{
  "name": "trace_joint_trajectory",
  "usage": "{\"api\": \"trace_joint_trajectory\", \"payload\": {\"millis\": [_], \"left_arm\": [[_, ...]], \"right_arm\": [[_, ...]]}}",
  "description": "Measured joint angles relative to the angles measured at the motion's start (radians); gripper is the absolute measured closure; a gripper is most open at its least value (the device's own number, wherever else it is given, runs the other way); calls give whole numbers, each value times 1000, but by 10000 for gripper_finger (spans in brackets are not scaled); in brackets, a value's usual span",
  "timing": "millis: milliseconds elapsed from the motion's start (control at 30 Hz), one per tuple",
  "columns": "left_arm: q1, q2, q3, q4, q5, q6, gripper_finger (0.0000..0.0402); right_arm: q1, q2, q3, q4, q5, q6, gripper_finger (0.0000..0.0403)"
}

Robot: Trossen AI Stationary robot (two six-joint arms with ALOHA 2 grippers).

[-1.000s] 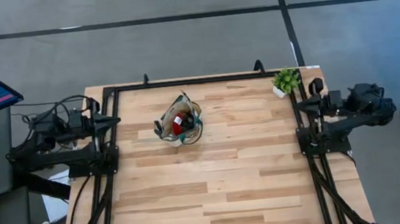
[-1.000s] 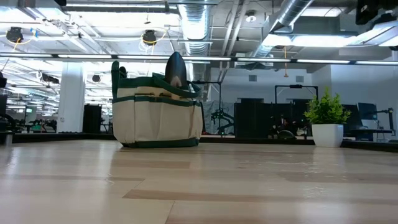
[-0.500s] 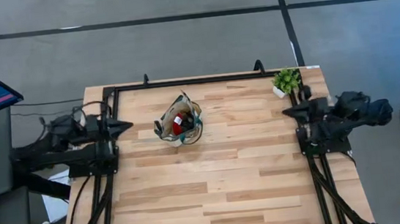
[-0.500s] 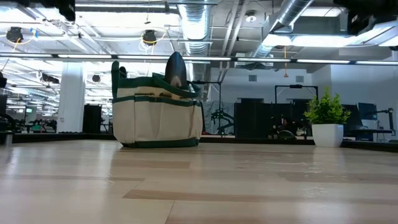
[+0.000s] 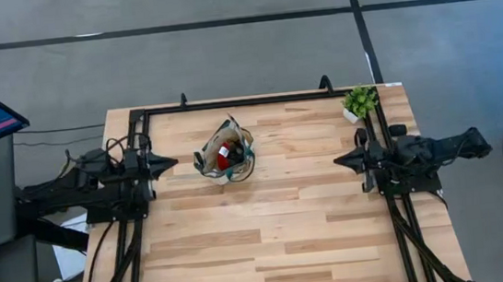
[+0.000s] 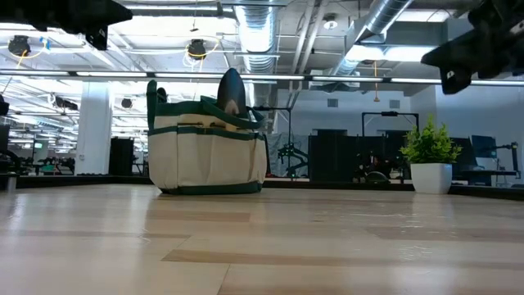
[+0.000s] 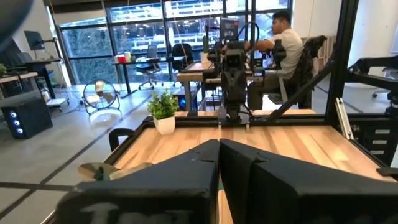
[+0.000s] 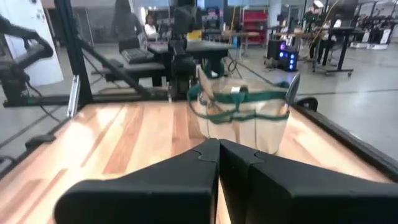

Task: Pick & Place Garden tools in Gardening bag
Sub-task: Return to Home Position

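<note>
**A:** Where's the left tool [image 5: 170,163]?

**B:** At the left edge of the surface [image 5: 278,226], held above the wood with its tip pointing right. Its two dark, wedge-shaped fingers are pressed together, with only a thin seam between them and nothing in the grip.

**A:** And the right tool [image 5: 339,161]?

**B:** It's the mirror of it, at the right edge with its tip pointing left. Its matte black fingers are also closed flat against each other and hold nothing.

**A:** Where's the gardening bag [image 6: 205,156]?

**B:** It stands upright on the far half of the surface, left of the middle. It's near the left tool's tip but clear of it, and well apart from the right tool. It's soft cream fabric with dark green trim around the rim and base, outer pockets and thin loop handles.

**A:** Can you see the tools?

**B:** A dark, pointed trowel blade [image 6: 231,92] sticks up out of the bag's mouth. From above, a red-and-black piece [image 5: 224,153] shows inside. I can't make out the rest.

**A:** What's around it?

**B:** The surface is pale wooden planks with a streaky grain, inside a black metal frame [image 5: 229,104]. A small potted plant [image 5: 359,103], leafy green in a white pot, sits at the far right corner.
</note>
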Motion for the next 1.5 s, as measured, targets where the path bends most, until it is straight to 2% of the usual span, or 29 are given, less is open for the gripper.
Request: {"api": "trace_joint_trajectory", "payload": {"millis": [233, 533, 1167, 1333, 1500], "left_arm": [[0, 0, -60, 64, 0, -2, 399], [0, 0, -62, 76, 0, -2, 399], [0, 0, -73, 98, 8, -2, 399], [-1, 0, -177, 163, 54, -48, 399], [-1, 0, -315, 286, 59, -63, 399]], "right_arm": [[0, 0, -65, 43, -33, 0, 403], [0, 0, -103, 90, -294, -12, 403], [0, 1, -103, 88, -294, -52, 403], [0, 1, -103, 88, -294, -53, 403], [0, 1, -103, 87, -292, -53, 403]]}}
